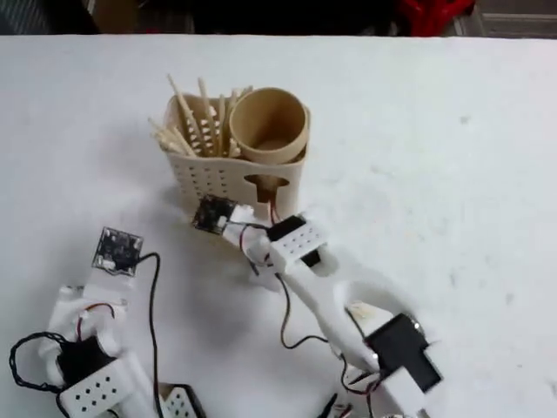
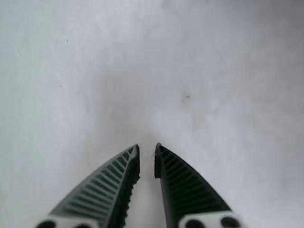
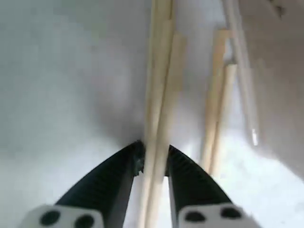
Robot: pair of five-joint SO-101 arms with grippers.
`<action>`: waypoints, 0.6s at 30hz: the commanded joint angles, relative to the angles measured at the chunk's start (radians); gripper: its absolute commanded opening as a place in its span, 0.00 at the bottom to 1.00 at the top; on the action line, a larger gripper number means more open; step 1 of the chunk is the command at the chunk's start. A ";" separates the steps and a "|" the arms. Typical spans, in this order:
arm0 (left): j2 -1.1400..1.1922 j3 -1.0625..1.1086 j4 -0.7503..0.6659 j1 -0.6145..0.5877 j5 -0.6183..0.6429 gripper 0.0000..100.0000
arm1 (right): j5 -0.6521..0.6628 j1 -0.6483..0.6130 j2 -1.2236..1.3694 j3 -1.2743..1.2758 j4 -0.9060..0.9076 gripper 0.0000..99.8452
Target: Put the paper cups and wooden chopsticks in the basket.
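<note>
Right wrist view has the unfinished part of the job up close. A held bunch of chopsticks (image 3: 159, 95) runs lengthwise between the fingers of the right gripper (image 3: 154, 159), which is clenched on it. The sticks are pale, straight and plain, pressed side by side. Just beside them lie the loose chopsticks (image 3: 218, 95), at least two more, apart from the gripper and, as far as I can tell, flat on the white surface.

From the high view, the basket (image 1: 231, 178) stands toward the far middle of the table (image 1: 452, 157). It is a cream tub with rows of small holes. A paper cup (image 1: 268, 122) sits upright in its right half, mouth up; whether others are nested inside it I cannot tell. The stowed chopsticks (image 1: 196, 122) lean fanned in its left half.

So I would call the work well along. The cup part looks settled, and what is left is the sticks by the basket's near wall, where the right arm (image 1: 326, 300) stretches in from the near right.

Over at the near left, the left gripper (image 2: 146, 159) hangs above bare table, its fingers drawn almost together with nothing between them.
</note>
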 commanded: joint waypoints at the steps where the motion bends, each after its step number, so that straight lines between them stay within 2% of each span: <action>1: 0.005 -0.003 0.008 0.012 0.000 0.08 | -0.011 -0.010 -0.081 0.011 0.071 0.02; 12: 0.005 -0.003 0.008 0.012 0.000 0.08 | -0.071 -0.008 -0.495 0.046 0.202 0.02; 18: 0.005 -0.003 0.008 0.012 0.000 0.08 | -0.041 -0.008 -0.453 0.044 0.203 0.02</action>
